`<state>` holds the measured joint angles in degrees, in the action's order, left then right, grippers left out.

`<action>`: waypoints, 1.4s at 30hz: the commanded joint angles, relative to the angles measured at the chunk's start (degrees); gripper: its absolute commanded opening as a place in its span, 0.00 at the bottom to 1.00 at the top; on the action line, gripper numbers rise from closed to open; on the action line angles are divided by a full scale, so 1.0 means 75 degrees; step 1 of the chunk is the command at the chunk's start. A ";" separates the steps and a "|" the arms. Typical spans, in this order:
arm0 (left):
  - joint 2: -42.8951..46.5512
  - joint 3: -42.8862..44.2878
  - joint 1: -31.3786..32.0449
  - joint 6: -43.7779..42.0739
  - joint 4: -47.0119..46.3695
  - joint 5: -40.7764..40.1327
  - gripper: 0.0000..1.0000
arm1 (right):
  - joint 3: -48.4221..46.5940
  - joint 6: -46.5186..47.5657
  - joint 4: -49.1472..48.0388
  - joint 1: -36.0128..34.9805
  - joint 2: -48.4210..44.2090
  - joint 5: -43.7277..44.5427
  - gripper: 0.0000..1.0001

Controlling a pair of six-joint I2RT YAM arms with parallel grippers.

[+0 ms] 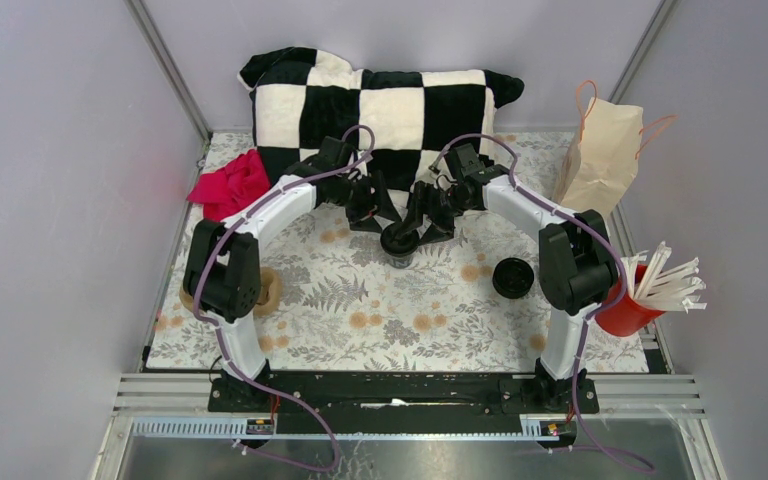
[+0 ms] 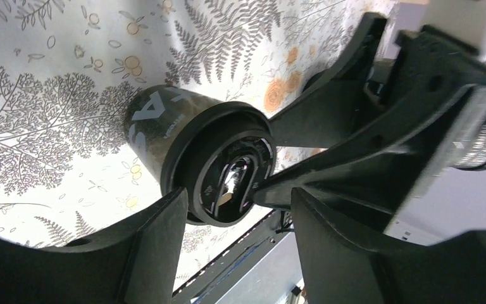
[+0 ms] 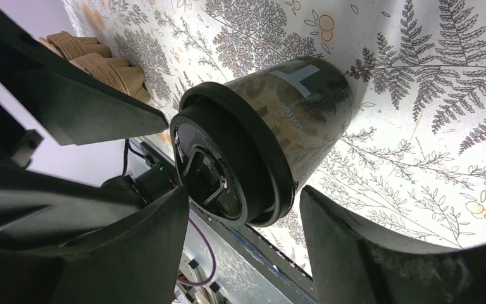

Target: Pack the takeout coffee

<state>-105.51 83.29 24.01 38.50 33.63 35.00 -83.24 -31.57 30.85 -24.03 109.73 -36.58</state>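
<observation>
**Fern-print cloth** point(image 1: 360, 310): an open stretch lies toward the near edge. **Checkered pillow** point(image 1: 380, 100) lines the far edge. **Paper bag** point(image 1: 600, 155) stands at the far right corner. **Left gripper** point(image 2: 237, 199): jaws apart, holding nothing. **Right gripper** point(image 3: 243, 196): jaws straddle the lid closely, but whether they grip it cannot be told. **Lidded cup** point(image 1: 400, 240) stands upright mid-cloth, between both grippers. **Loose lid** lies to its right, well apart.

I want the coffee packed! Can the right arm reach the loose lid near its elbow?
Probably yes: the loose lid lies in the open beside the right arm. The right gripper, open around the middle cup, must swing back first.
</observation>
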 commanded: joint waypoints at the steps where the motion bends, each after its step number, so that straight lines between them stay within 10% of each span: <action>1: 0.0199 0.0581 -0.0025 0.0012 -0.0079 -0.0050 0.67 | 0.0194 -0.0080 -0.0280 0.0071 0.0022 -0.0267 0.71; 42: -0.0289 -0.0967 0.0042 -0.0636 0.0016 -0.0877 0.52 | 0.1699 -0.0547 -0.1932 0.1281 -0.0585 -0.2207 0.74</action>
<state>-107.59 78.28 24.29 36.88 30.46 34.81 -71.37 -35.20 18.04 -17.23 108.79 -48.45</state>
